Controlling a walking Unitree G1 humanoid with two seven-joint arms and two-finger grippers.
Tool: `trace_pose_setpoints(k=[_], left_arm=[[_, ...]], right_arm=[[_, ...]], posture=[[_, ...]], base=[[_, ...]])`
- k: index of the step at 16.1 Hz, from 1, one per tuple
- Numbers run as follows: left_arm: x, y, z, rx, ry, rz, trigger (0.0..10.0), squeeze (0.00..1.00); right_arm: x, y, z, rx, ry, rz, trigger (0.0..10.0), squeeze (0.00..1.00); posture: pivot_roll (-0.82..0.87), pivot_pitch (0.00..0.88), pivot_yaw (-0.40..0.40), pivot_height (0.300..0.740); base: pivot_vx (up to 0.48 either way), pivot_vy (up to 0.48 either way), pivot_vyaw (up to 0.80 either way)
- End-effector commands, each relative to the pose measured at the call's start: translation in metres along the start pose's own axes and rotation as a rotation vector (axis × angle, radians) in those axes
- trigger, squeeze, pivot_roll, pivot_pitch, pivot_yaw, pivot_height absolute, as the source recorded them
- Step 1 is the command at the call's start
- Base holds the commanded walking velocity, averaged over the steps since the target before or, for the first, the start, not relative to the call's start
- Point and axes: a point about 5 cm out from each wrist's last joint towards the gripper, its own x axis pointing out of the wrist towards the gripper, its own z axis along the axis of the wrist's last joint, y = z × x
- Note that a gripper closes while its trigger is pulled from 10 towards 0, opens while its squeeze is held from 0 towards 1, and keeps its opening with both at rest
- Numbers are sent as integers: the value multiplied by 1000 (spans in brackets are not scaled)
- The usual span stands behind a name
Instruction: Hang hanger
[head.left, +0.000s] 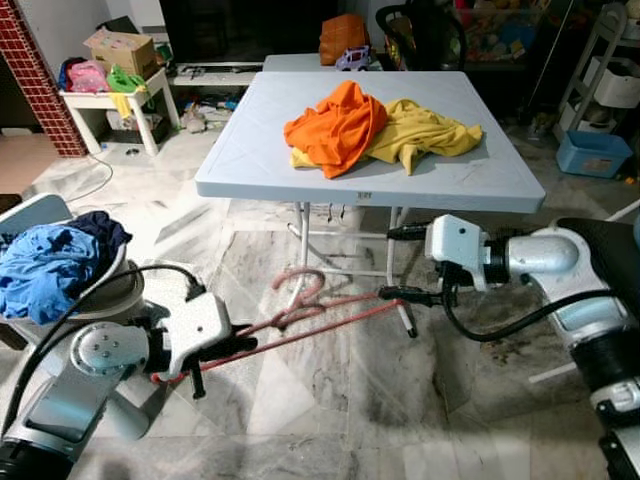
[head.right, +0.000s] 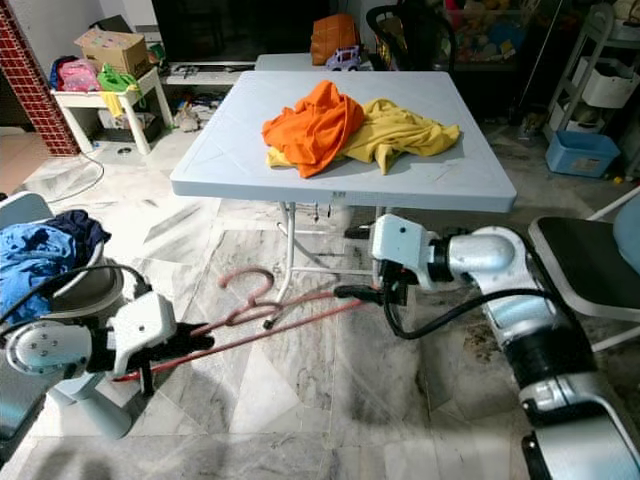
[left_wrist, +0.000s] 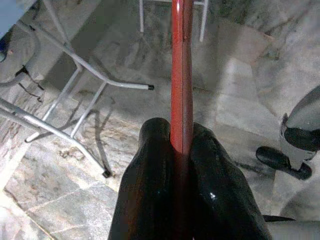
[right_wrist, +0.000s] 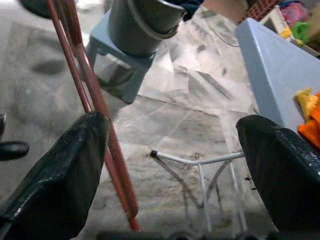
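- One red hanger, clamped at its near-left end by the left gripper.
- Right gripper, fingers apart, at its right end.
- Two shirts on the far table.

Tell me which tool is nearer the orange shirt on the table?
Right. The right tool hangs open just below the table edge under the orange shirt; the left tool is lower, clamping the hanger.

Silver arms, black cables, seemingly glossy fingers
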Motion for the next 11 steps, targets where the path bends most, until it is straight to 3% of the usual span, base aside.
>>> trace_pose_setpoints(k=[1,5,8,11], left_arm=[[1,4,2,38,8,2,10000,0],[6,7,1,90,4,18,10000,0],[8,8,1,102,2,26,10000,0],[15,10,3,118,-14,36,10000,0]], right_arm=[[0,-2,3,-54,46,69,10000,0],[0,19,-20,-1,184,237,10000,0],[4,22,-24,24,202,225,10000,0],[24,28,-21,68,178,160,10000,0]], posture=[[18,0,12,740],[24,0,14,740],[24,0,15,740],[22,0,16,740]], base=[[0,0,0],[0,0,0],[0,0,0],[0,0,0]])
